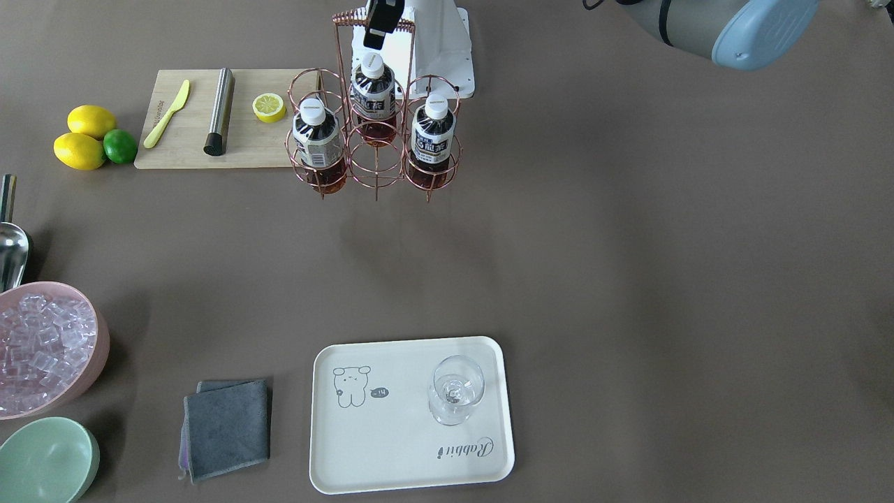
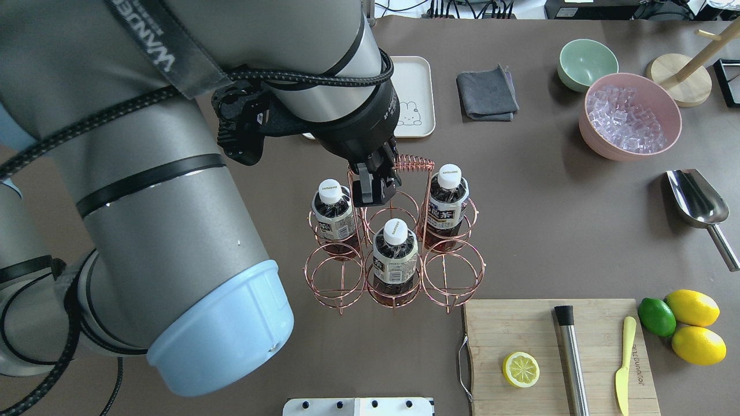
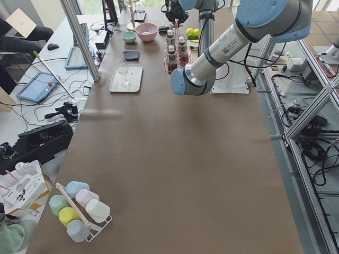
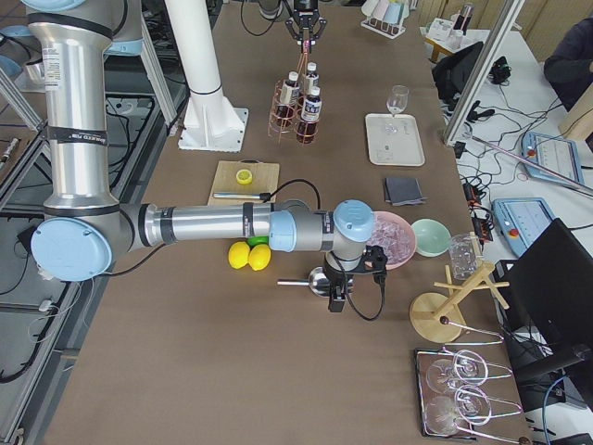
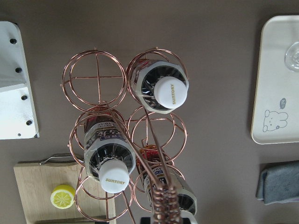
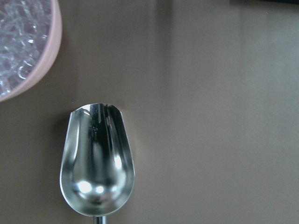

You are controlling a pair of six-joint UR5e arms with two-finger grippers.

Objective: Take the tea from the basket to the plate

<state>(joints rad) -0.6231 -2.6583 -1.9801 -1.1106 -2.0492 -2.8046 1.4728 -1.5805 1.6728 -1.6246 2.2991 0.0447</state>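
Copper wire rings of the basket [image 1: 376, 147] keep three bottles upright in the front view. The tea [image 1: 372, 87], taken here as the middle one, stands in the row nearer the robot, right under the left gripper [image 1: 376, 38]. The plate [image 1: 398, 447] lies well apart across bare table. A glass [image 1: 456, 390] stands on one end of it, and the bear end is free for a bottle.

Overhead, that gripper is closed on the coiled handle [image 2: 413, 162] and holds it. The handle arches over the cells, so a lift likely has to go straight up and clear the loop before swinging out.

From the left wrist, caps and handle crowd close together, with little room around each cap. The plate's rim shows at the far edge.

From the right side, the right gripper [image 4: 338, 298] hovers by the scoop [image 4: 320, 278] near the ice bowl [image 4: 389, 236], away from the basket-to-plate path. Its opening cannot be judged.
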